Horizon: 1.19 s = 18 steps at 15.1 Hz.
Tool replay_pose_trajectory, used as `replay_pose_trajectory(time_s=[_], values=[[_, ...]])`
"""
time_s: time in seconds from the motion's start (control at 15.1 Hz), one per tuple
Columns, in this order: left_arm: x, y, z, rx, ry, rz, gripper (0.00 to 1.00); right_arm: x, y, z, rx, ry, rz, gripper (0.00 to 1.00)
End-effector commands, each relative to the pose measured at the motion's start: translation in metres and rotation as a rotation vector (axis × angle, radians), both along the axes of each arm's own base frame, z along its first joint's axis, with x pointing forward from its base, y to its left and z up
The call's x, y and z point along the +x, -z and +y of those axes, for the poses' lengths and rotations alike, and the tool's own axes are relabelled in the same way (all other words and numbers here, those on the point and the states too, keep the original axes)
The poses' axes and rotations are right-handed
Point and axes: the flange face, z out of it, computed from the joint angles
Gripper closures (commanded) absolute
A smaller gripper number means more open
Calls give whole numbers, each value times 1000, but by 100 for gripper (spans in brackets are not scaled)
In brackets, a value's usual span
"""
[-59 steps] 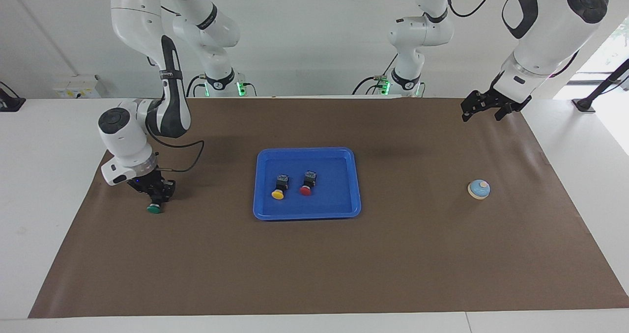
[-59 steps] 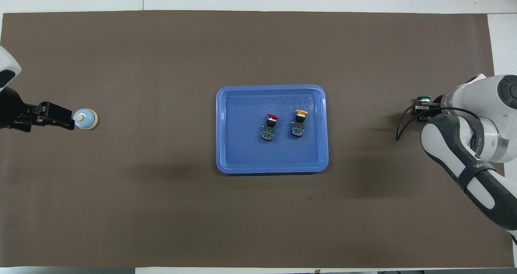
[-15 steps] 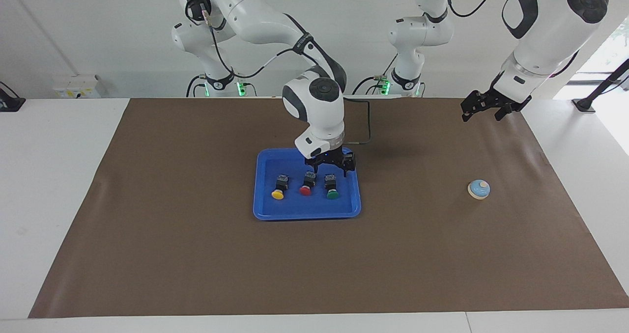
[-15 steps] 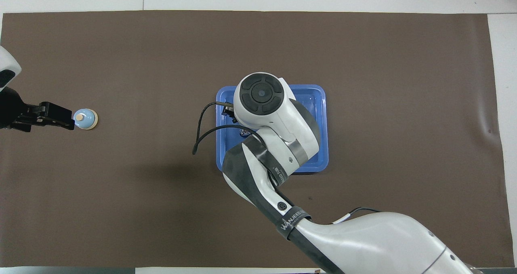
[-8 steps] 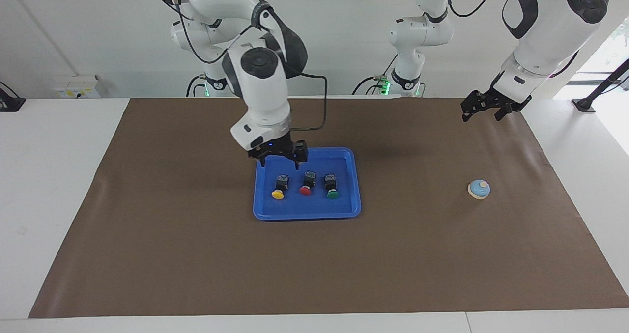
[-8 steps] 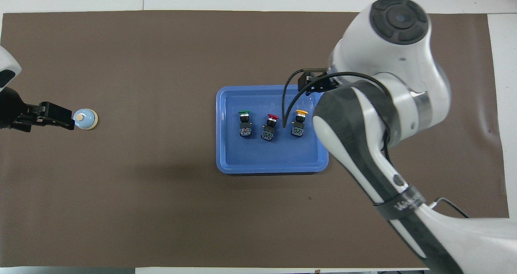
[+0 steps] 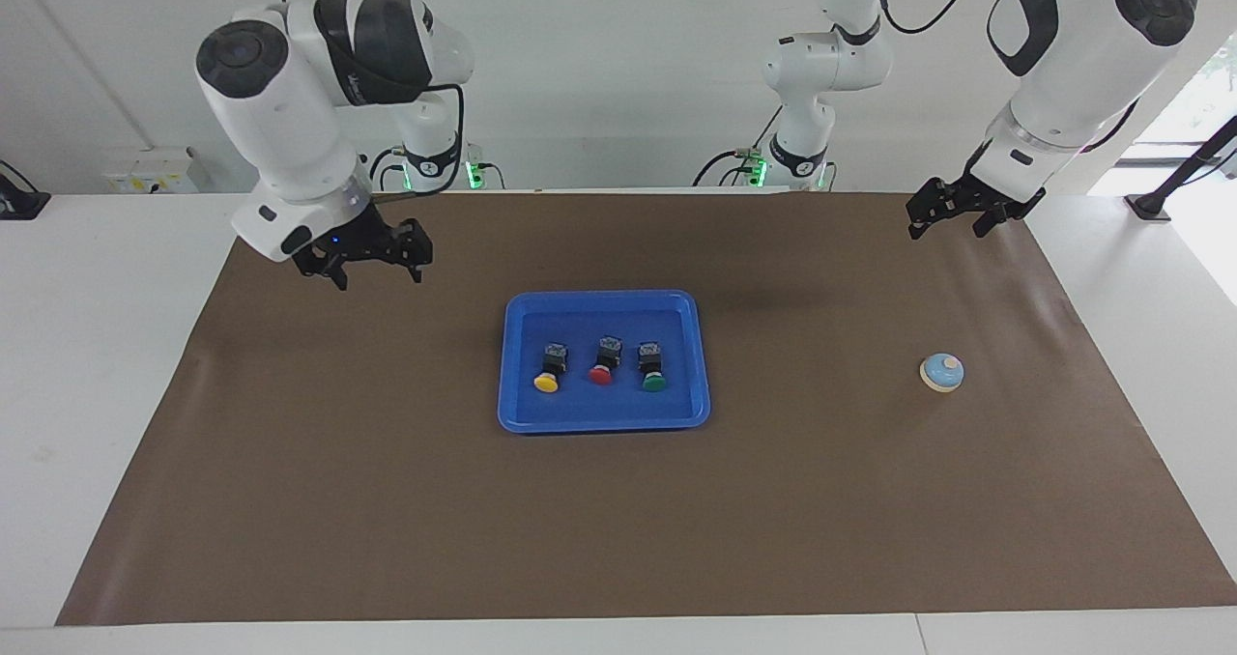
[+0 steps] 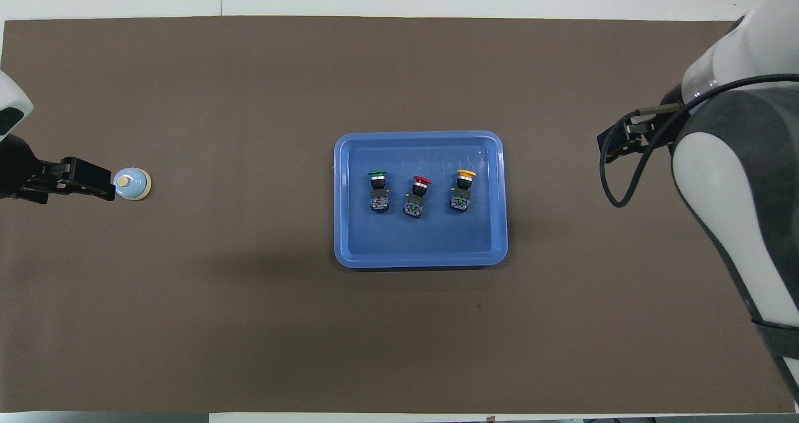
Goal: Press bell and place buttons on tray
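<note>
The blue tray [image 7: 604, 421] [image 8: 419, 257] sits mid-mat with three buttons lying in a row in it: yellow [image 7: 547, 378] [image 8: 464, 184], red [image 7: 602, 369] [image 8: 417, 189] and green [image 7: 653, 377] [image 8: 377, 184]. The light-blue bell [image 7: 941, 372] [image 8: 132, 184] stands on the mat toward the left arm's end. My right gripper [image 7: 377, 271] [image 8: 615, 142] hangs open and empty in the air over the mat, toward the right arm's end. My left gripper [image 7: 949, 222] [image 8: 87, 183] waits open, raised above the mat near the bell, holding nothing.
A brown mat [image 7: 618, 520] covers most of the white table [image 7: 87, 346]. A black cable [image 8: 615, 186] loops down from the right wrist. The right arm's forearm fills one edge of the overhead view.
The right arm has swung away from the tray toward its own end of the table and risen, leaving the green button in the tray. The left arm has not moved.
</note>
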Motion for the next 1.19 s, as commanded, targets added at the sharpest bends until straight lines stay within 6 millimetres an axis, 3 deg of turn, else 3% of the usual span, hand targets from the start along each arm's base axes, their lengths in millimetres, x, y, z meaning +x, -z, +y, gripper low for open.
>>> replay_pose_trajectory(time_s=[0.0,0.26,0.93,1.12], values=[[0,-5,1,2,-8,4,0,-38,-32,-14,2,1,-25,0],[0,-5,1,2,-6,3,0,-63,-54,-22,-11,17,-23,0],[4,-6,1,2,-14,-26,2,-59,-63,-35,3,44,-54,0],[2,-5,4,2,-16,-11,69,-60,-67,-33,24,50,-62,0]])
